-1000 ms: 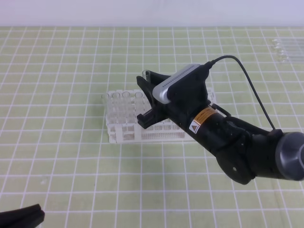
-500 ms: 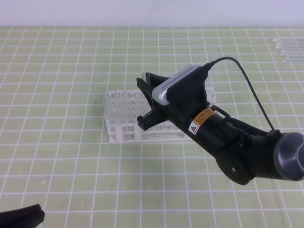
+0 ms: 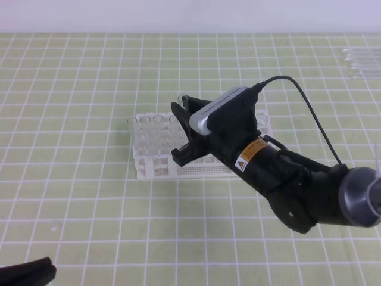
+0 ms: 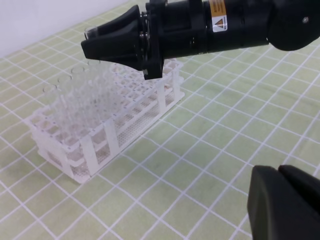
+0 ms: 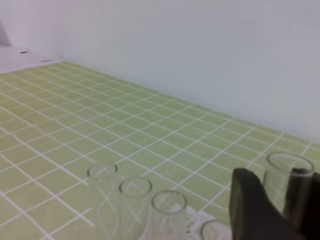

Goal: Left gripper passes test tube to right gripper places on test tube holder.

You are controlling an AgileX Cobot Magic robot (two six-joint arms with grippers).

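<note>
The white test tube holder (image 3: 156,164) (image 4: 95,145) sits mid-table on the green gridded mat. My right gripper (image 3: 180,106) (image 4: 92,44) (image 5: 277,200) hovers over its back rows, shut on the clear test tube (image 3: 183,96) (image 4: 90,34) (image 5: 290,167). The tube stands upright between the black fingers (image 5: 250,205), its open rim above them and its lower part hidden. My left gripper (image 3: 27,271) (image 4: 285,205) rests low at the front left, shut and empty, well away from the holder.
Several empty glass tubes (image 3: 152,126) (image 4: 75,97) (image 5: 135,189) stand in the holder's left rows. More clear tubes (image 3: 357,59) lie at the far right back edge of the mat. A pale wall rises behind the table.
My right gripper has sunk slightly toward the holder with the test tube. The left gripper has not moved.
</note>
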